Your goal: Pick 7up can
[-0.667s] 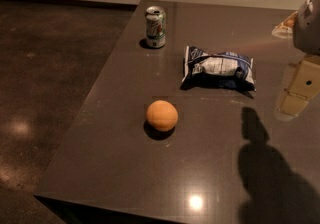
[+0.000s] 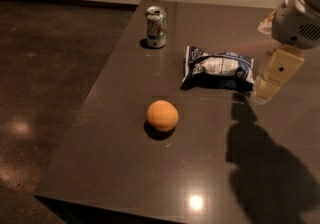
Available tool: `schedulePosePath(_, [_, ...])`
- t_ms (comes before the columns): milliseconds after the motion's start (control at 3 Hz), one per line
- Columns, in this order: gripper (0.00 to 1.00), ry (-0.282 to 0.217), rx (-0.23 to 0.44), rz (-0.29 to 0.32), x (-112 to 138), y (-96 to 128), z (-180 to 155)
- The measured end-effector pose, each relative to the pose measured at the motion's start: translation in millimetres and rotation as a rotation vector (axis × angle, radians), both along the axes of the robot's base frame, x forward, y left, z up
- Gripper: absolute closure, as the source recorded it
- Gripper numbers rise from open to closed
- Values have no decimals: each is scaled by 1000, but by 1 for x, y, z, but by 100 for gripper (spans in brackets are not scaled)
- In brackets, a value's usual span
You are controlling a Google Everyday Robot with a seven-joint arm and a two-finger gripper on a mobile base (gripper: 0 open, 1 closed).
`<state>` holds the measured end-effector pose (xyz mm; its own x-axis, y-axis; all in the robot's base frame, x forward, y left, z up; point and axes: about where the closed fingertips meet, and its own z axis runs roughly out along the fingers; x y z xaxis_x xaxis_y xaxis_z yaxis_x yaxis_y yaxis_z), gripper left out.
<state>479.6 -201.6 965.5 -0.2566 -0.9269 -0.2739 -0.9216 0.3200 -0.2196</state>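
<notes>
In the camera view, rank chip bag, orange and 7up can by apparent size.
1. Chip bag.
2-3. Orange and 7up can look alike; the can sits farther back.
Gripper hangs right of the bag.

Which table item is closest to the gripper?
The blue-and-white chip bag, right beside the gripper above the table; the orange and 7up can sit farther off.

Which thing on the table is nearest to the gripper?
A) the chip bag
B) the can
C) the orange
A: the gripper hangs at the right of the view, just beside the right end of the chip bag; the orange and the can are farther to the left.
</notes>
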Motion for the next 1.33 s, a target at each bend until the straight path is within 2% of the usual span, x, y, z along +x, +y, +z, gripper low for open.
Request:
schedulePosePath(667, [0,-27,96,-115,101,34,-14])
schedulePosePath(1000, [0,-64,136,-202,152,46,-22])
schedulePosePath(1333, [0,-102,173,-319,199,54,-37])
